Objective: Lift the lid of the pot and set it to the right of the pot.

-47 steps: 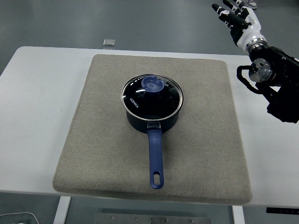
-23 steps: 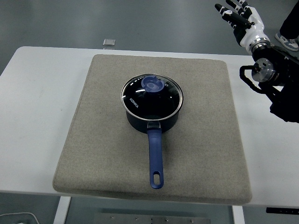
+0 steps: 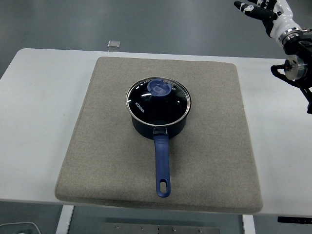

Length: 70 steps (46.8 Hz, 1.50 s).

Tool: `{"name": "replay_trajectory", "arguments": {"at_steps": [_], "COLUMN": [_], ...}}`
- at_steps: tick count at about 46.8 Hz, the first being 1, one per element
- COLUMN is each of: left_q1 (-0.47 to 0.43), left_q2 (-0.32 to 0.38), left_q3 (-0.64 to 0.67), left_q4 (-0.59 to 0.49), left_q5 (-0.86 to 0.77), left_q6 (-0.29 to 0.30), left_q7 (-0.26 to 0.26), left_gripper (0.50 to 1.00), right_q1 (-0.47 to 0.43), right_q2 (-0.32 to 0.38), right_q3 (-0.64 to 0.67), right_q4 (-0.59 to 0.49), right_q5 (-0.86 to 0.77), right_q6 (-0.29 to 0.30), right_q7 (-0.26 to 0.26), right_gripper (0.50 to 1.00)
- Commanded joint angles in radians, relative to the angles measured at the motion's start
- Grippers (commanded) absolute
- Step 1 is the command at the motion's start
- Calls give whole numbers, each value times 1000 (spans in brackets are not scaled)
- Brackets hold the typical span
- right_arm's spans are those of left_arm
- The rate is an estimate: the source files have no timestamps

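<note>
Sitting on the grey felt mat [image 3: 204, 161], slightly left of its middle: the dark blue pot [image 3: 159, 127], with its long blue handle [image 3: 162, 168] pointing toward the near edge of the table. The handle's hanging hole lies close to the mat's near border.

Pot lid [image 3: 159, 101]: glass with a metal rim, seated flat on the pot, closed. Blue round knob [image 3: 160, 88] on top, a little toward the far side of the lid's centre. White lettering near the lid's left rim.

Mat: squarish, covers most of the middle of the white table [image 3: 34, 112]. Bare mat to the right of the pot, between the pot and the mat's right border; nothing lies on that patch. Bare mat also to the left and far side of the pot.

Right hand [image 3: 265, 10]: at the far right corner of the view, up above the table's far edge and well apart from the pot and lid. Fingers [image 3: 246, 7] extended and spread apart, pointing left, holding nothing. Part of the hand is cut off by the top edge. Black wrist and forearm joints [image 3: 296, 66] trail down the right border, over the right end of the table.

Left arm: none seen.

Other items: a small pale square object [image 3: 113, 44] just beyond the table's far edge, left of centre; too small to tell what it is. Grey floor [image 3: 146, 19] beyond the table. Nothing stands between the hand and the lid.
</note>
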Motion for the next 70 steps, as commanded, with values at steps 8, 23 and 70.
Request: {"name": "replay_trajectory", "arguments": {"at_steps": [8, 23, 70], "left_q1": [0, 0, 0], "left_q2": [0, 0, 0], "left_q3": [0, 0, 0], "left_q4": [0, 0, 0], "left_q5": [0, 0, 2], "left_q6": [0, 0, 0], "left_q7": [-1, 1, 1], "left_gripper": [1000, 1000, 1000], "right_q1": [48, 120, 433], "right_q2": [-23, -62, -240], "right_q3": [-2, -2, -32], "right_q4": [10, 42, 570], "right_q5": [-120, -338, -936], "right_q6": [85, 235, 483], "right_q7": [0, 65, 245], "right_gripper": [901, 901, 901]}}
